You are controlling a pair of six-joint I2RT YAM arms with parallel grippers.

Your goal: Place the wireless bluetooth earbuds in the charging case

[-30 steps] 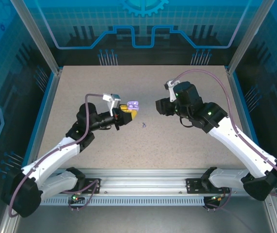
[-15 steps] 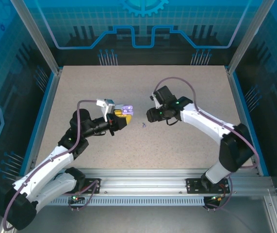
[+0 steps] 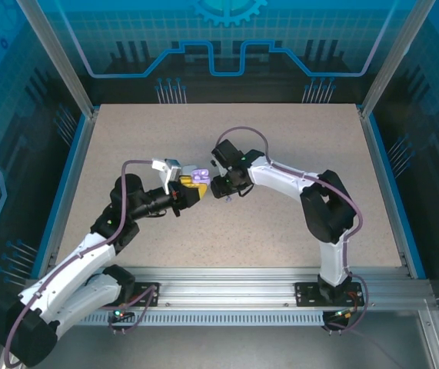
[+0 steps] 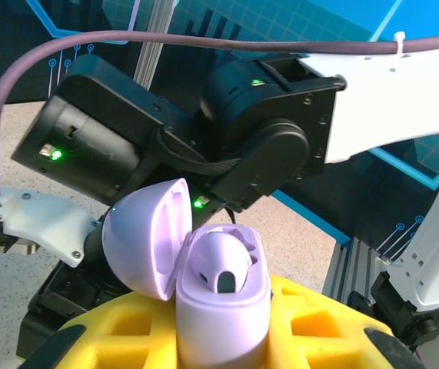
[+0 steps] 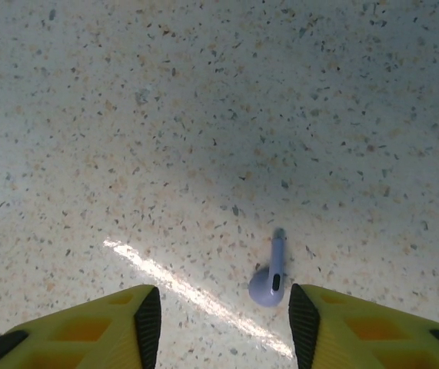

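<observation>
Left gripper (image 3: 191, 187) pinching the open case (image 4: 223, 311) with one earbud (image 4: 224, 269) seated, right gripper (image 5: 219, 323) spread, low over loose earbud (image 5: 271, 278) on table (image 5: 204, 115).

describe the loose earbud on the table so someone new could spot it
On the speckled table, near its middle, the right gripper hangs open over the surface. Between its yellow fingers lies the earbud, tiny and pale lavender with a short stem. Unlike the open lavender charging case, held by the left gripper, it lies bare on the table.
</observation>
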